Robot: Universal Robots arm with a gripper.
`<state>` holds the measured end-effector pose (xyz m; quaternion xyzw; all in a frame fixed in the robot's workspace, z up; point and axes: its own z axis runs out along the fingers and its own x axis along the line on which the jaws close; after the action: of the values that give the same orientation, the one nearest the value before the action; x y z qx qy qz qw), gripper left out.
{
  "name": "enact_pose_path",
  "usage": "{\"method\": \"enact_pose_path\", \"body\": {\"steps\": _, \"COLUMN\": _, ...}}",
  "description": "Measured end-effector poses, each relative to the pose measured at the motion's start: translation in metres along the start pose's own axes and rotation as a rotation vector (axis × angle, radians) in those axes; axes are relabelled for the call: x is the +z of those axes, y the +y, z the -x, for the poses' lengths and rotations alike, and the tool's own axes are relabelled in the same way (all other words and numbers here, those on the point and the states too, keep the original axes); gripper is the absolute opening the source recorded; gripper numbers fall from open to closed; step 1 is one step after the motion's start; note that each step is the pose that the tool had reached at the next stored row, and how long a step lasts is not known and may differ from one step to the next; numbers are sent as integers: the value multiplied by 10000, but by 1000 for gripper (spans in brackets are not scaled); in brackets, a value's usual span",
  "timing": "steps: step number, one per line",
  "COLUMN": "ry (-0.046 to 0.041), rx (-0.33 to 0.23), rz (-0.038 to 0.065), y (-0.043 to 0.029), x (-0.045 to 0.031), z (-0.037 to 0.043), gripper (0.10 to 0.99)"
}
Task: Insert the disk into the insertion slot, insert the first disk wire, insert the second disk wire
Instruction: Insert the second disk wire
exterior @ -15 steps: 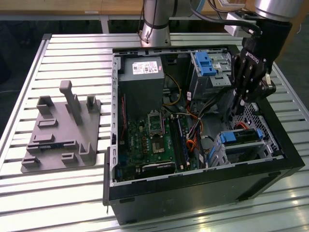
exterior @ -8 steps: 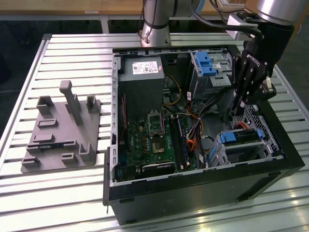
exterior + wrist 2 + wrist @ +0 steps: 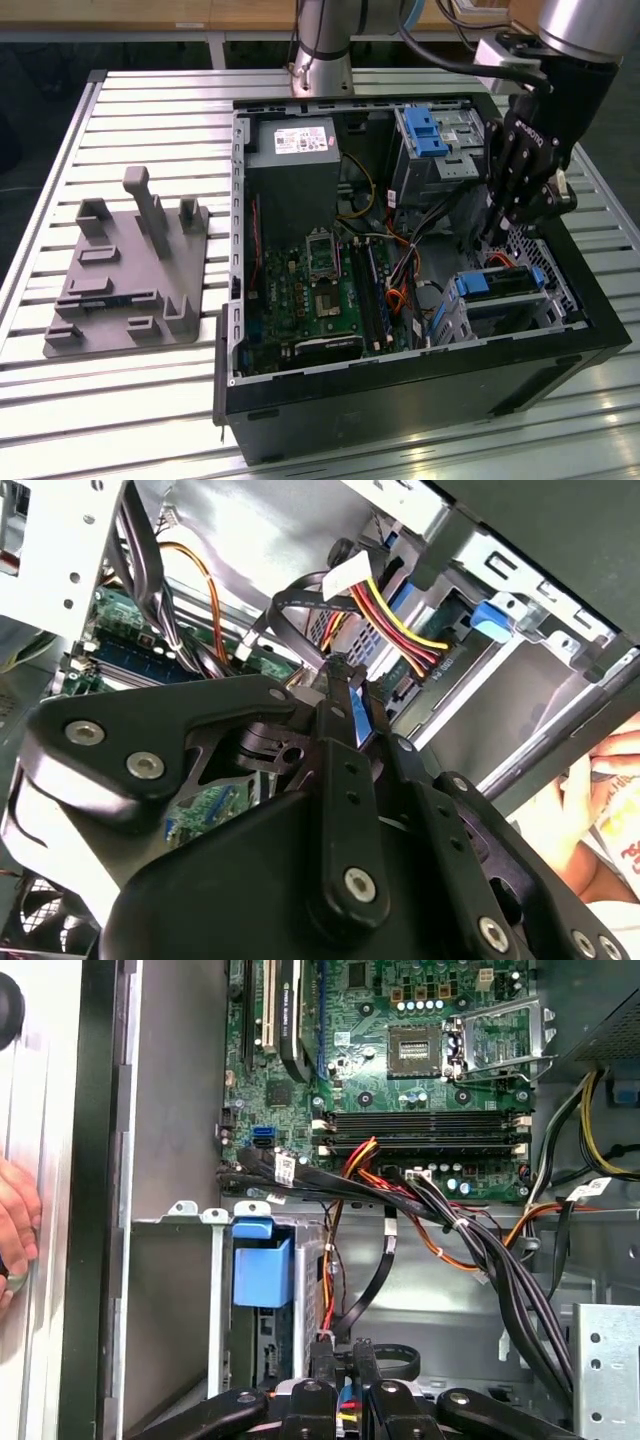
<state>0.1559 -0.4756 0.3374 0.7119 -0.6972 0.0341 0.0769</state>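
Note:
The disk (image 3: 503, 284), silver-grey in a blue caddy (image 3: 262, 1270), sits inside the insertion slot (image 3: 520, 318), a silver cage at the near right corner of the open computer case. My gripper (image 3: 492, 238) hangs just above the disk's inner end. In both wrist views its fingers (image 3: 322, 1360) are pressed together on a black disk wire (image 3: 378, 1275) with a blue plug (image 3: 362, 725) at the tips. A red, yellow and black wire bundle (image 3: 400, 640) runs to the disk's end, next to the gripper (image 3: 345, 680).
A taller grey bay with a blue clip (image 3: 428, 130) stands behind the gripper. Thick black cable bundles (image 3: 480, 1250) cross beside it, with the motherboard (image 3: 320, 285) and power supply (image 3: 292, 170) further left. A person's hand (image 3: 15, 1225) rests at the case edge. A grey fixture plate (image 3: 130, 275) lies on the table.

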Motion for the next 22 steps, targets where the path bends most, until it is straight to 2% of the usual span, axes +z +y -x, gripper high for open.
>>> {"method": "enact_pose_path", "body": {"steps": 3, "ry": -136, "rx": -3, "rz": -3, "y": 0, "x": 7, "z": -44, "gripper": 196}}
{"method": "enact_pose_path", "body": {"steps": 9, "ry": -504, "rx": -25, "rz": -12, "y": -1, "x": 24, "z": -139, "gripper": 196}}
{"method": "enact_pose_path", "body": {"steps": 16, "ry": -794, "rx": -42, "rz": -20, "y": 1, "x": 44, "z": -268, "gripper": 196}}
{"method": "enact_pose_path", "body": {"steps": 22, "ry": -980, "rx": -53, "rz": -25, "y": 2, "x": 62, "z": -377, "gripper": 196}}
